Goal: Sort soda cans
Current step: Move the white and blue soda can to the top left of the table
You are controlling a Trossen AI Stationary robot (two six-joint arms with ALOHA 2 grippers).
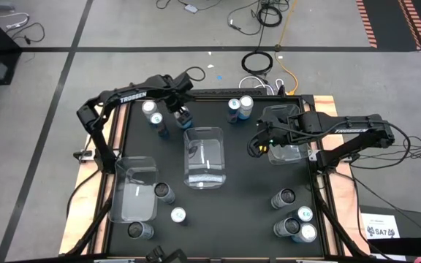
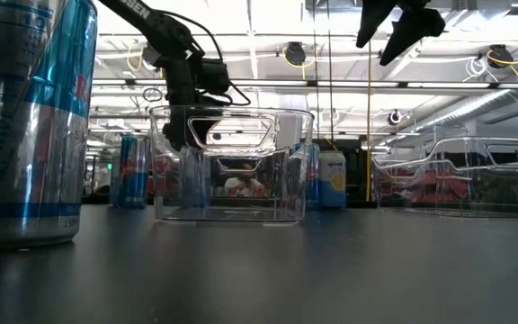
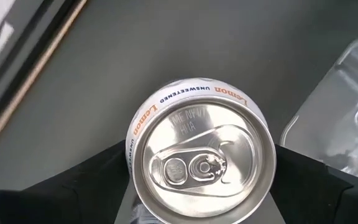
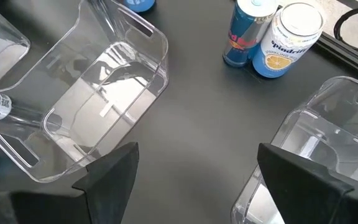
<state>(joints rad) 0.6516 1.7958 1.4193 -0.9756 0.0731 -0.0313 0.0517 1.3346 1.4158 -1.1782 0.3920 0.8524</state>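
With the left hand [image 3: 201,208] spread apart around a lemon soda can [image 3: 202,148] near the counter's far-left corner, the can could be tipped if closed off-centre.

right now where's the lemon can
The lemon can sits directly between the left gripper's fingers at the table's far left in the high view, beside another can and just beyond the middle clear bin.

Shiny metal can [image 3: 201,165]; clear glossy plastic bin [image 4: 92,93]; matt table [image 1: 247,183].
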